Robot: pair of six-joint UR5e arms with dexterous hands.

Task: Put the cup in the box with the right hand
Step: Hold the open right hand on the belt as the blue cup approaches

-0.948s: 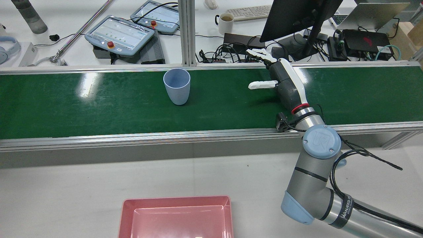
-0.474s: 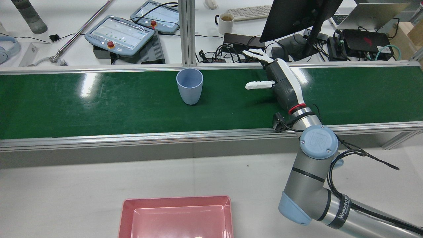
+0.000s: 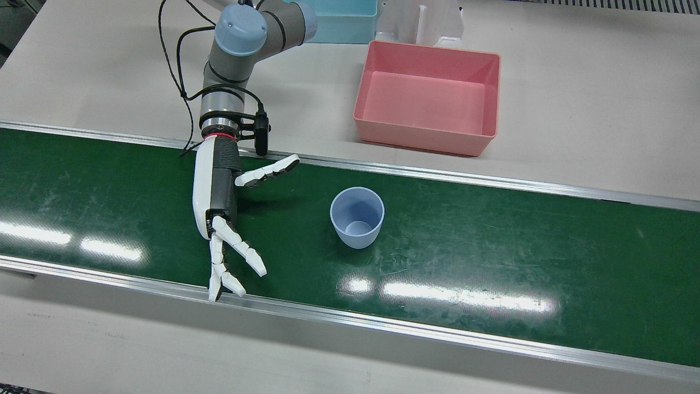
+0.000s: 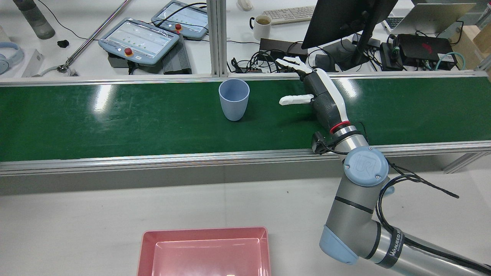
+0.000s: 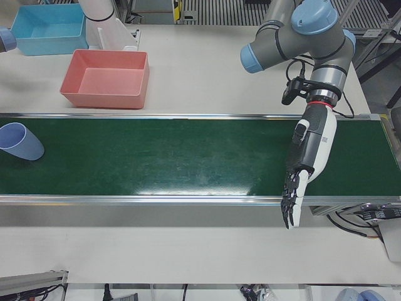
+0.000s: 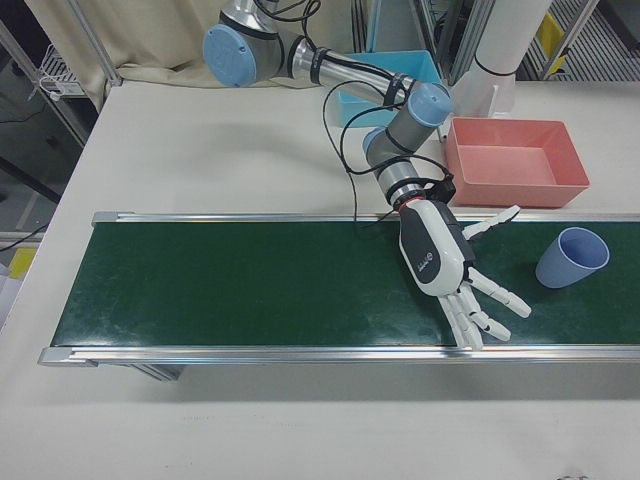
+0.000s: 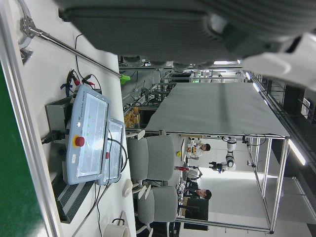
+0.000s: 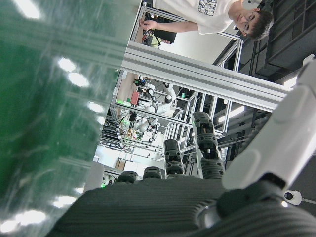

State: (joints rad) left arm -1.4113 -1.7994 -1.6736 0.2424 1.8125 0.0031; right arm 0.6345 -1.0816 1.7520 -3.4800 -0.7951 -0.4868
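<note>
One cup (image 3: 356, 218) stands upright and empty on the green belt (image 3: 492, 230), out in the open, apart from everything else. The right hand (image 3: 219, 202) lies low over the belt beside it, near but not touching. Its fingers (image 3: 235, 257) are spread wide, its thumb (image 3: 268, 171) juts toward the cup, and it holds nothing.

The step in hand looks like the approach before the grasp; no lift or carry has begun. The next move calls for sliding the open hand sideways until the cup's wall sits between thumb and fingers, then closing without tipping the cup over. After that the cup has to be lifted clear of the belt's metal rail and carried to the pink box (image 3: 421, 137), which sits empty on the table beyond that rail.

The left hand (image 5: 310, 147) is well away at the far end of the belt, fingers stretched out straight and empty.

By count: one cup, one pink box, one blue box (image 5: 25, 47) behind it, one belt, two hands.
</note>
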